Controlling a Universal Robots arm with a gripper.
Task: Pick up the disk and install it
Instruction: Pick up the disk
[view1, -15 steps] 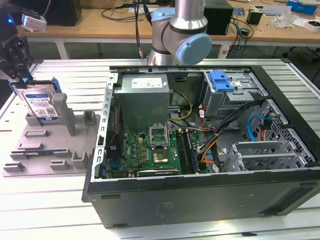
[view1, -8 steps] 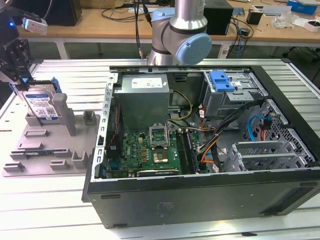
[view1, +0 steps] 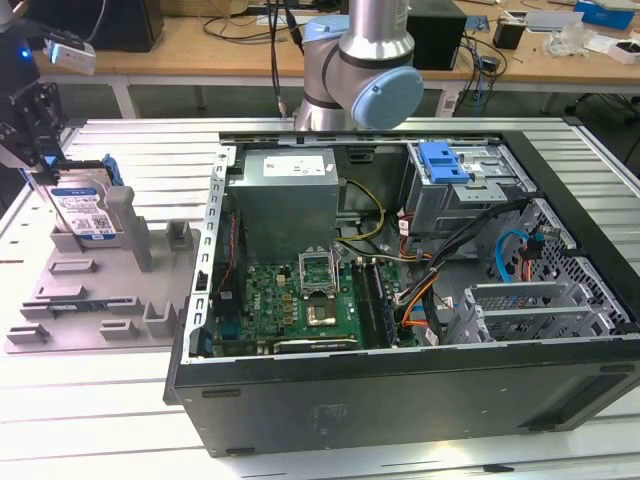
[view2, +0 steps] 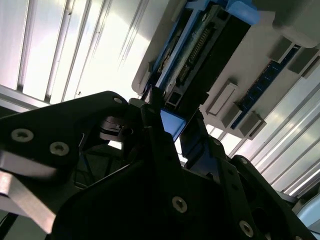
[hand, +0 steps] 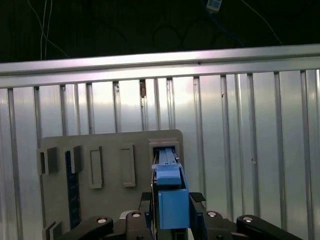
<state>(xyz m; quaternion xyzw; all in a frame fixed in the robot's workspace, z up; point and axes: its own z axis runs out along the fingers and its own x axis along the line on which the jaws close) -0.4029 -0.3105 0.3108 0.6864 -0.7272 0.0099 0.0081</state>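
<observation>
The disk (view1: 85, 212), silver-grey with a white-and-blue label and a blue carrier, stands on edge in a slot of the grey fixture tray (view1: 100, 300) at the exterior view's left. My gripper (view1: 43, 168) hangs right over its end nearest the exterior view's left edge. In the first wrist view the black fingers hug both sides of the disk's blue carrier (hand: 170, 195), with my gripper (hand: 172, 216) shut on it. The second wrist view shows the disk (view2: 200, 45) edge-on, its blue tab pinched in my gripper (view2: 174, 127).
An open computer case (view1: 400, 390) lies on the slatted metal table, with a motherboard, cables and a blue drive-bay bracket (view1: 445, 160) inside. The arm's base joint (view1: 360, 75) rises behind the case. Upright grey posts (view1: 128, 225) stand on the tray beside the disk.
</observation>
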